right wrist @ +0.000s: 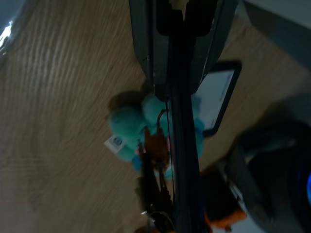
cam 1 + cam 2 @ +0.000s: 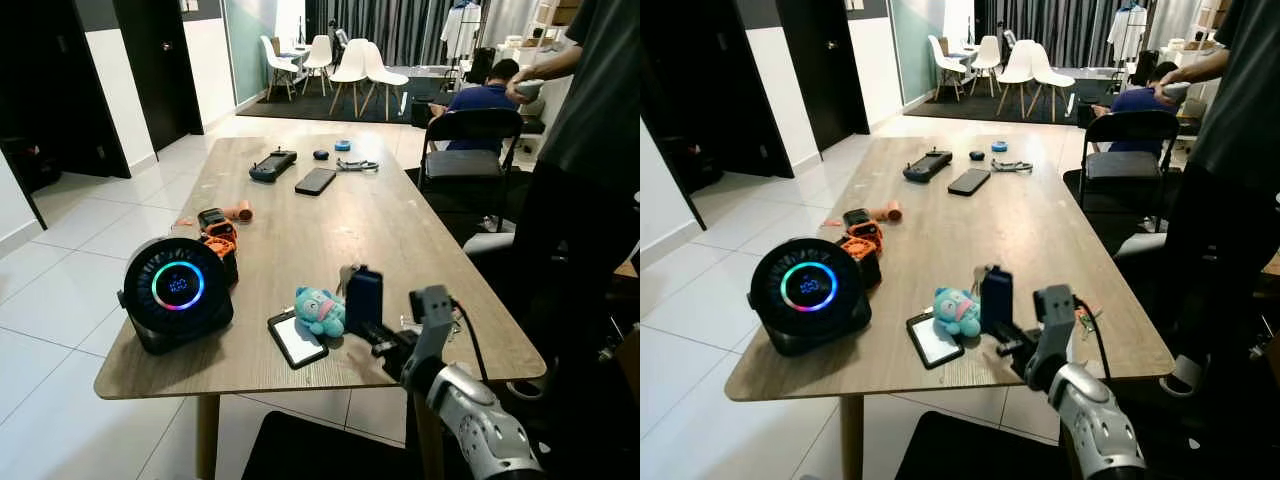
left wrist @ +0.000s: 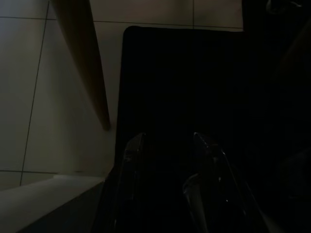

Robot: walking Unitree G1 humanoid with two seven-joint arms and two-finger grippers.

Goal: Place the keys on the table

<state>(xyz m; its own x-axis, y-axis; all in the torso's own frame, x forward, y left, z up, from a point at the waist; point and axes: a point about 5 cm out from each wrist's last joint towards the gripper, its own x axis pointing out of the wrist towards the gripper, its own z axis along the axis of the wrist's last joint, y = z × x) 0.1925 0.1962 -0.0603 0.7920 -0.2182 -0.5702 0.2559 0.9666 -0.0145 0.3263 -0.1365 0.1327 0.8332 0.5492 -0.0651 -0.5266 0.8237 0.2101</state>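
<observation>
pale wood grain runs the length of the table, and the near end is the crowded part. going left to right along that front edge: a round black fan with a glowing ring sits close to the left corner, orange-and-black gear behind it, then a small white card lying almost at the rim, then the keys with their teal plush charm, resting on the wood just beside the card. the right gripper stands right next to the plush, its fingers closed on the keys' dark blue fob; in the right wrist view the plush and the metal bits of the keys lie on the table beyond the closed fingers. so the keys are still held, and the gripper has yet to let go. the open room is to the right and towards the robot, past the table's edge; a person stands near the right side, so a wide swing that way is risky. the left gripper hangs idle in shadow below the table, fingers apart.
</observation>
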